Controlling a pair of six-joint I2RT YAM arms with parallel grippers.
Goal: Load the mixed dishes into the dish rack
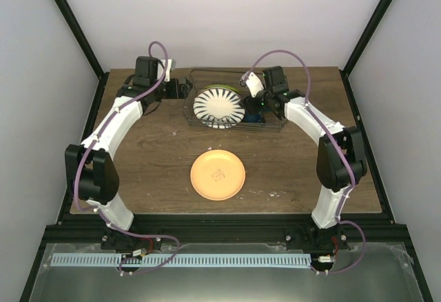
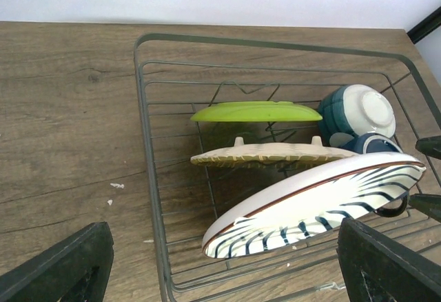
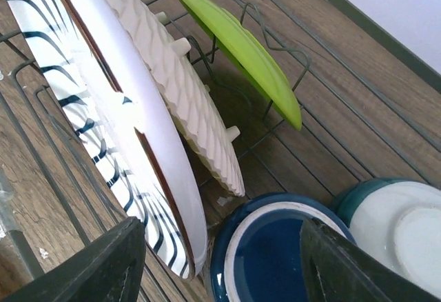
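The orange plate (image 1: 217, 174) lies flat on the table (image 1: 151, 154), well apart from the rack (image 2: 262, 43) on the arms' side and about midway between both arms. The left tool (image 1: 181, 87) hangs spread and empty at the rack's left end. The right tool (image 1: 262, 103) hangs part open above the blue mug (image 3: 269, 260) inside the rack.
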